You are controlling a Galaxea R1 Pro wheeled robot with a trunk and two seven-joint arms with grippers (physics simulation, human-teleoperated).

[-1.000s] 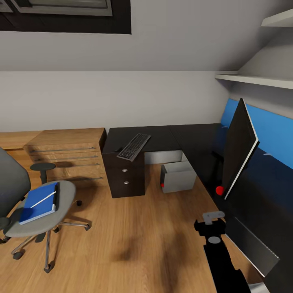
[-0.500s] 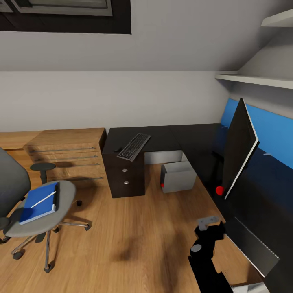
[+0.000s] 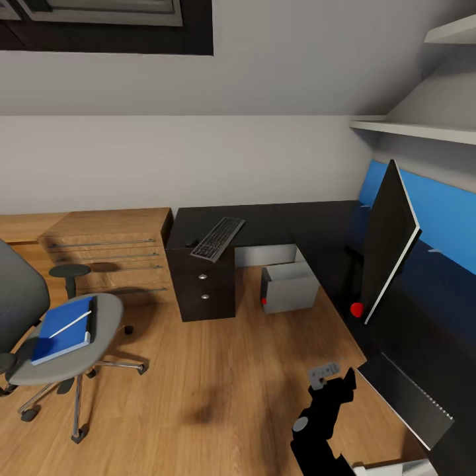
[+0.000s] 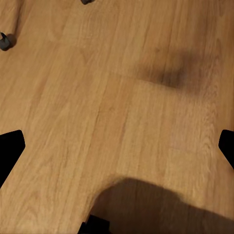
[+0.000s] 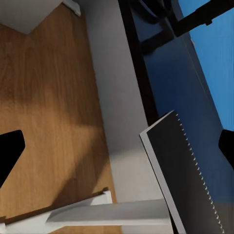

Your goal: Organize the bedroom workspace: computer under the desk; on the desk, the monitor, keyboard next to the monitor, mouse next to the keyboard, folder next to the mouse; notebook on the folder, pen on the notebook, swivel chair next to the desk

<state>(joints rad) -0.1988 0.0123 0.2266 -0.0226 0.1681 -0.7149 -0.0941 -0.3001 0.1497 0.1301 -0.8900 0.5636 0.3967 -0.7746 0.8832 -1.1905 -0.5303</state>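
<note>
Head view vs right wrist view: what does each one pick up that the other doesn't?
Head view alone: the swivel chair carrying the folder and pen, the keyboard on the desk, the computer and the monitor.
Right wrist view alone: a white leg close up.
Both: the notebook at the desk edge, the blue back panel and the wooden floor.

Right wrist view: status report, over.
Both grippers open, empty. Thin dark grey notebook with pale binding dots lies on black desk edge below right gripper. Nothing in the way.
</note>
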